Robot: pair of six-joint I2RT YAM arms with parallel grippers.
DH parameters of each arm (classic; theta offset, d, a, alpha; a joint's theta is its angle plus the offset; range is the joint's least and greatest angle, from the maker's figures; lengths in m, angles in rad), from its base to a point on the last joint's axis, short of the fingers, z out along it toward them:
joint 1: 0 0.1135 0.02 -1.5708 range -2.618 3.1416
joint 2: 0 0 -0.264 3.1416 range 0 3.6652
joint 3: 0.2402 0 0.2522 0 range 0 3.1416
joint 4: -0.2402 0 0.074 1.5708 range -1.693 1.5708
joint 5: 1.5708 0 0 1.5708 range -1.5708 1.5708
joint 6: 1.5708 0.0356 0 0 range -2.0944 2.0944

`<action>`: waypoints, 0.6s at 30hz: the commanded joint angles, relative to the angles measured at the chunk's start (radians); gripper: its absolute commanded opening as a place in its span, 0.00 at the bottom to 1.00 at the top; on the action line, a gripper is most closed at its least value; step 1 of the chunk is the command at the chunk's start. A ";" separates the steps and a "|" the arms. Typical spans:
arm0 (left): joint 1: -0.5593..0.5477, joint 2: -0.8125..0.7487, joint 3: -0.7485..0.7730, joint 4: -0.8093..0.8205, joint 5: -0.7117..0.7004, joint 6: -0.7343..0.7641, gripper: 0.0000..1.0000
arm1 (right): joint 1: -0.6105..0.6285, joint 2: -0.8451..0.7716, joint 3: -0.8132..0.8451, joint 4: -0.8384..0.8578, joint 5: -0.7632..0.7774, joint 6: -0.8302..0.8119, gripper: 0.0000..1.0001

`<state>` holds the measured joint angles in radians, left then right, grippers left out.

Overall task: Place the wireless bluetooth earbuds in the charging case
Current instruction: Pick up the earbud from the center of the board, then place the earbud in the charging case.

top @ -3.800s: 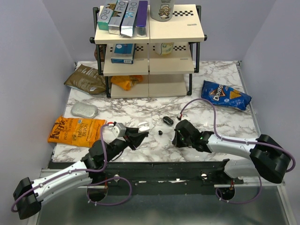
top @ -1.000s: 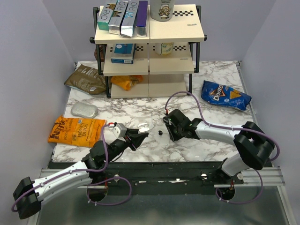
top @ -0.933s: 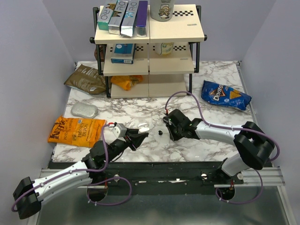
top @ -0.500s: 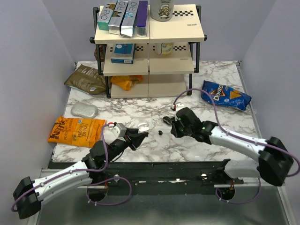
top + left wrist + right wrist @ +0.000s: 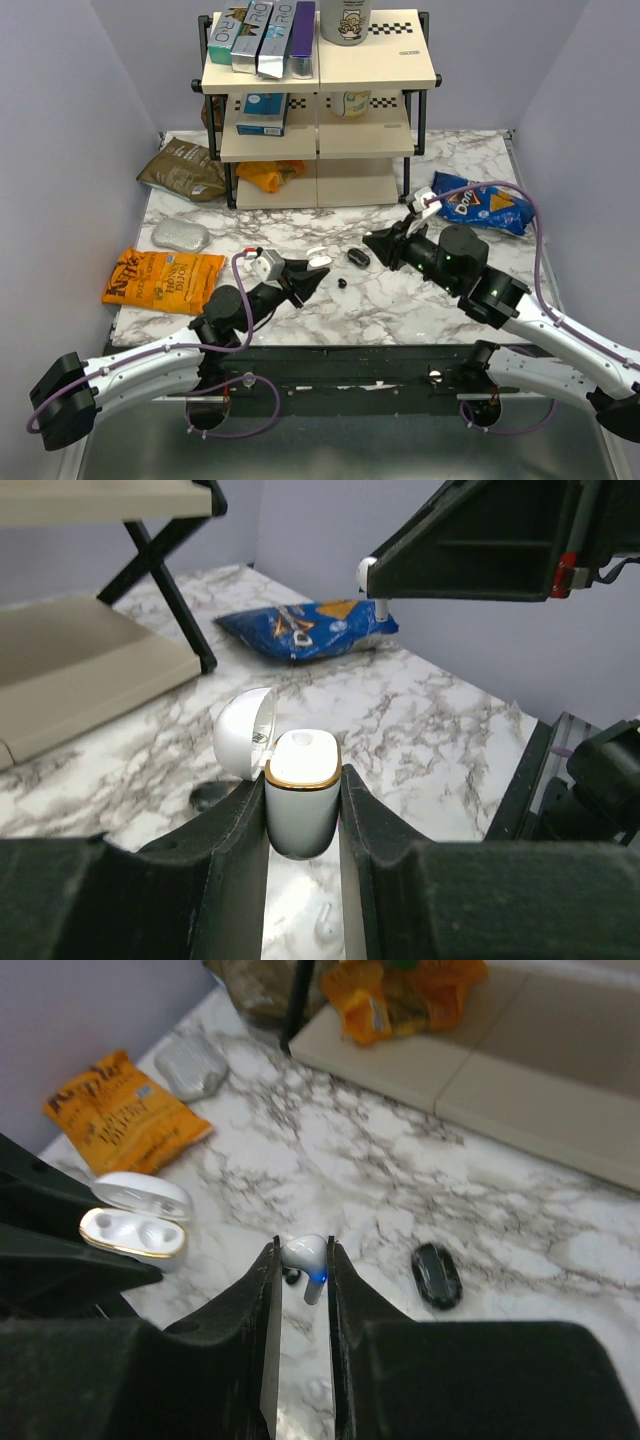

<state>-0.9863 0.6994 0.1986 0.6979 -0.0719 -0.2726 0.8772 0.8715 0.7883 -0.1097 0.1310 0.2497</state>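
The earbuds here are white with short stems. My right gripper (image 5: 301, 1260) is shut on one white earbud (image 5: 308, 1255) with a blue light and holds it above the table; in the top view this gripper (image 5: 372, 240) is raised beside a black oval pod (image 5: 358, 258). My left gripper (image 5: 303, 805) is shut on the white, gold-rimmed charging case (image 5: 303, 785), its lid open; the case (image 5: 316, 262) is also held off the table. A second white earbud (image 5: 325, 923) lies on the marble under the case. A tiny black round bit (image 5: 342, 283) lies between the grippers.
A shelf rack (image 5: 318, 110) stands at the back. A blue Doritos bag (image 5: 482, 205) is right, an orange chips bag (image 5: 160, 278) and silver pouch (image 5: 180, 236) left, a brown bag (image 5: 182, 168) back left. The black pod also shows in the right wrist view (image 5: 436, 1275).
My right arm has lifted off the table beside the black pod, with the white earbud in its jaws. My left gripper moved slightly forward with the case.
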 commanded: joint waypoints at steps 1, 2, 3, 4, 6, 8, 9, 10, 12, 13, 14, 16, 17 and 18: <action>-0.005 0.072 0.107 0.156 0.061 0.105 0.00 | 0.061 -0.020 0.112 0.102 0.007 -0.093 0.01; -0.005 0.089 0.120 0.175 0.072 0.118 0.00 | 0.071 -0.016 0.135 0.102 0.006 -0.121 0.01; -0.002 0.118 0.142 0.196 0.095 0.143 0.00 | 0.080 -0.005 0.156 0.102 -0.005 -0.131 0.01; 0.000 0.132 0.153 0.242 0.107 0.154 0.00 | 0.086 0.001 0.205 0.100 -0.013 -0.141 0.01; 0.009 0.176 0.198 0.270 0.141 0.171 0.00 | 0.097 0.017 0.256 0.073 -0.042 -0.165 0.01; 0.031 0.205 0.234 0.281 0.181 0.179 0.00 | 0.103 0.024 0.308 0.054 -0.062 -0.196 0.01; 0.038 0.233 0.264 0.285 0.214 0.179 0.00 | 0.106 0.026 0.325 0.050 -0.076 -0.204 0.01; 0.053 0.248 0.278 0.294 0.228 0.171 0.00 | 0.106 0.040 0.342 0.026 -0.083 -0.216 0.01; 0.066 0.287 0.315 0.310 0.257 0.161 0.00 | 0.108 0.056 0.393 -0.010 -0.102 -0.239 0.01; 0.070 0.299 0.326 0.318 0.276 0.156 0.00 | 0.109 0.063 0.403 -0.039 -0.108 -0.239 0.01; 0.078 0.310 0.335 0.321 0.291 0.151 0.00 | 0.111 0.072 0.408 -0.047 -0.117 -0.275 0.01; 0.080 0.337 0.363 0.319 0.316 0.151 0.00 | 0.112 0.076 0.414 -0.065 -0.125 -0.282 0.01; 0.083 0.347 0.369 0.319 0.323 0.148 0.00 | 0.111 0.078 0.413 -0.070 -0.123 -0.283 0.01; 0.083 0.359 0.380 0.319 0.331 0.150 0.00 | 0.111 0.078 0.405 -0.071 -0.154 -0.283 0.01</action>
<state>-0.9104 1.0218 0.5308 0.9531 0.1566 -0.1276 0.9810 0.9337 1.1873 -0.1001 0.0471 0.0185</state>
